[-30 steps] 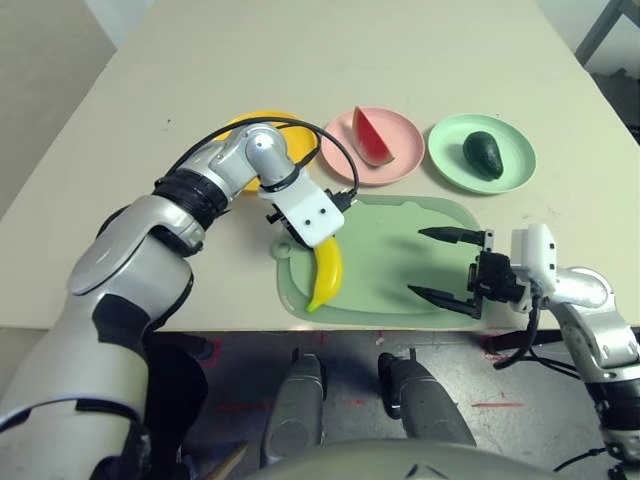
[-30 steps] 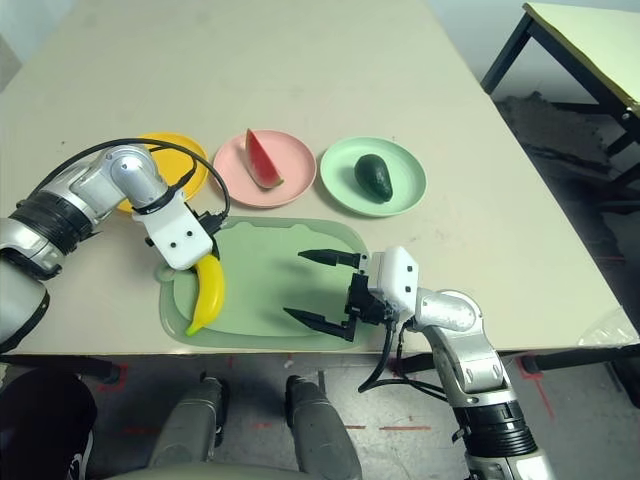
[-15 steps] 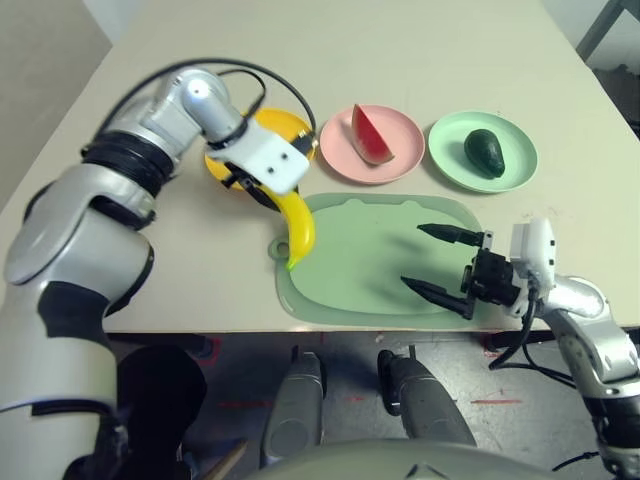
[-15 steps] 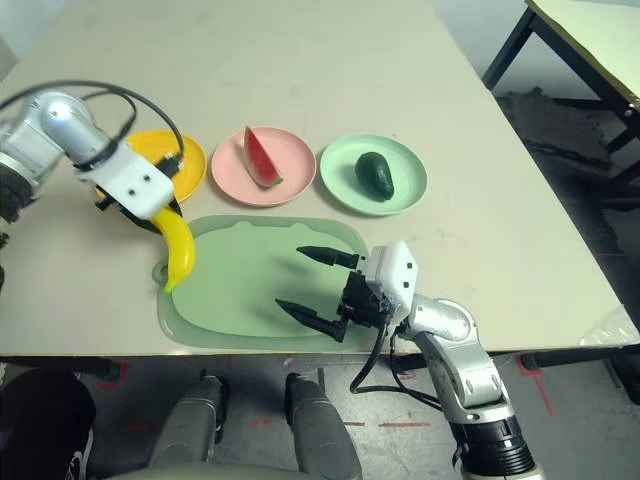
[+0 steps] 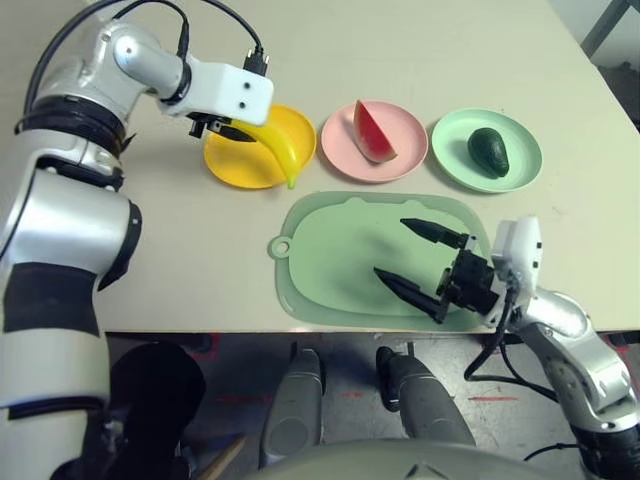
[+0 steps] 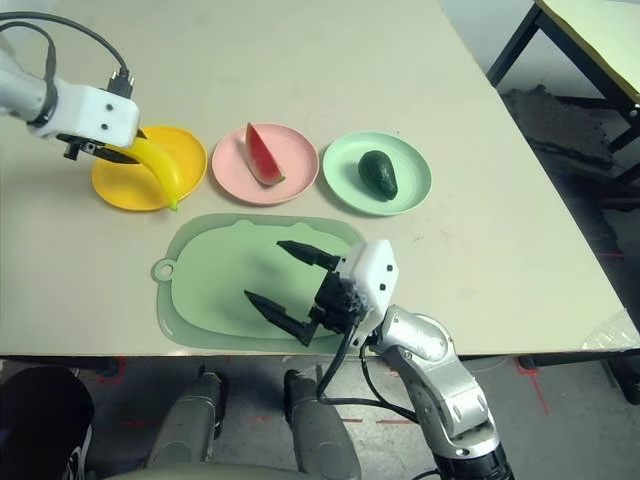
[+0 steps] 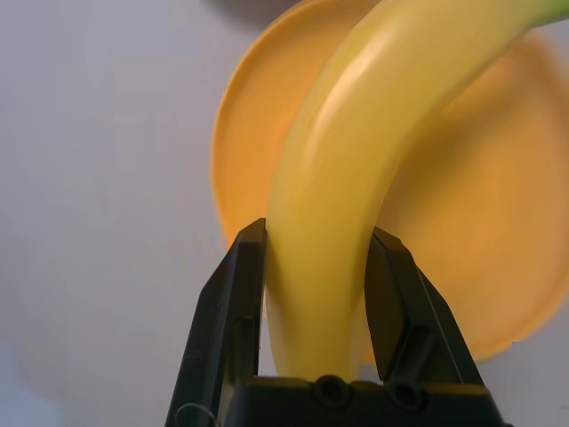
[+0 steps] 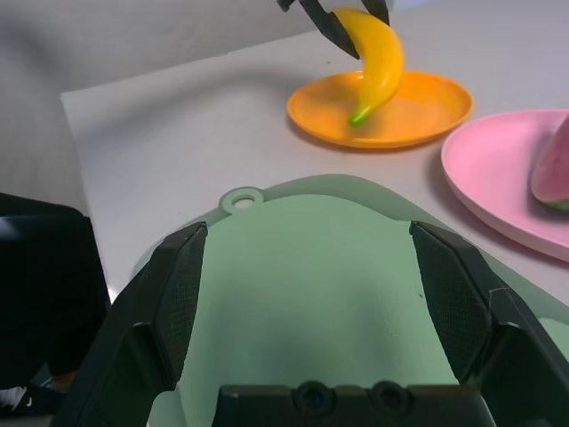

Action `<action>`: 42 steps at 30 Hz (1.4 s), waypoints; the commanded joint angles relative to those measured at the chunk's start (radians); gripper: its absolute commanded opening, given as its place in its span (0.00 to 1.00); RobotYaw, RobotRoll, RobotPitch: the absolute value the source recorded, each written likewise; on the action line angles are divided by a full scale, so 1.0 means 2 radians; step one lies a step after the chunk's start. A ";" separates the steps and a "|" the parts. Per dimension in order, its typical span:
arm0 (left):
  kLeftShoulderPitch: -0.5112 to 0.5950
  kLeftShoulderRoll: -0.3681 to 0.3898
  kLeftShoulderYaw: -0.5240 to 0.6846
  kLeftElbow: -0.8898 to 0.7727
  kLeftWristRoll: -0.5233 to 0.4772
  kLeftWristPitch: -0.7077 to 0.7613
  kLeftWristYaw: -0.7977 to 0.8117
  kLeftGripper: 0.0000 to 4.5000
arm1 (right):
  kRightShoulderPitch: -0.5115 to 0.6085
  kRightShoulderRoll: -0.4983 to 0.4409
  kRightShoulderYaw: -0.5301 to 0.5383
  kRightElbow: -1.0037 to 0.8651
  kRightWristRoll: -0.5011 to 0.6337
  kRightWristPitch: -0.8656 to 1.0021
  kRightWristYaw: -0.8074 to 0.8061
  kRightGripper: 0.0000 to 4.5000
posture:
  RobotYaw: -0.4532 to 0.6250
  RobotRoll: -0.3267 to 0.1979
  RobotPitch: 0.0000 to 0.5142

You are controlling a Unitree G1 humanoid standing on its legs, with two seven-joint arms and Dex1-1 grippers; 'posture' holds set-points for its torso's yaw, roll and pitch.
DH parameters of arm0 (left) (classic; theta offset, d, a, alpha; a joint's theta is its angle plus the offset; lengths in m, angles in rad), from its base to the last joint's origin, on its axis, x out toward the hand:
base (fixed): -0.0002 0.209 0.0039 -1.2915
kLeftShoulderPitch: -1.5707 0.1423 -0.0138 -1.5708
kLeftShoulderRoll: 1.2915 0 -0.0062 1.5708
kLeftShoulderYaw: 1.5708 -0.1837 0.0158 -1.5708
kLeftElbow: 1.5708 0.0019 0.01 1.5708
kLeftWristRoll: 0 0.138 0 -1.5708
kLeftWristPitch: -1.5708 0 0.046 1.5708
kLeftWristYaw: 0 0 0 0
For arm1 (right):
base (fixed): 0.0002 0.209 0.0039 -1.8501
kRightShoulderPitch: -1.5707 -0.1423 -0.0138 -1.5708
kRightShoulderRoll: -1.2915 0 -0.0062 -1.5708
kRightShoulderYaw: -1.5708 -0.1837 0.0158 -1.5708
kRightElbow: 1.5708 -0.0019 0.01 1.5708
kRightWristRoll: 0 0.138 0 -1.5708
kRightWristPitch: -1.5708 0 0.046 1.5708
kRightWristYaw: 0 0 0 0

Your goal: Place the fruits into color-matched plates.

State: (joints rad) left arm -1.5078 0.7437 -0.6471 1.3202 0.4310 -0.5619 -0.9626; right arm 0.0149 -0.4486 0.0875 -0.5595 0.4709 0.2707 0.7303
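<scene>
Tabletop [image 5: 400,40], a broad beige matte surface, carries all items. Next in size, the pale green rounded-rectangle plastic cutting board [image 5: 340,250] lies at the near edge, with a small holed tab at its left corner. Beyond it three round shallow matte plates stand in a row: the yellow plate [image 5: 240,165] on the left, the pink plate [image 5: 400,135] in the middle and the mint green plate [image 5: 520,150] on the right, each just beside its neighbour without touching. The left gripper [image 7: 307,267], on a silver arm with a white wrist housing, is clamped on the curved yellow toy banana [image 5: 278,152]; the wrist view shows both black fingers pressed against the fruit's sides near one end. The banana hangs raised over the yellow plate, its greenish tip pointing down past the plate's near right rim; contact with the plate cannot be confirmed. The right gripper [image 5: 417,262] is held over the right part of the cutting board, its two black fingers spread wide with nothing between them. The red watermelon wedge with green rind [image 5: 372,132] rests on the pink plate. The dark green oval toy avocado [image 5: 489,151] rests on the mint green plate.
</scene>
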 commanded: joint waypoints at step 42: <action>0.122 0.054 0.322 -0.014 -0.166 0.104 -0.067 0.99 | 0.002 -0.019 -0.080 0.057 -0.017 -0.004 -0.050 1.00 | 0.37 0.62 0.46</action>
State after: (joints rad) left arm -1.3037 0.8399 -0.0510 1.2978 0.1585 -0.3807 -1.0498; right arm 0.0197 -0.4769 -0.0249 -0.4917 0.4326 0.2622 0.6469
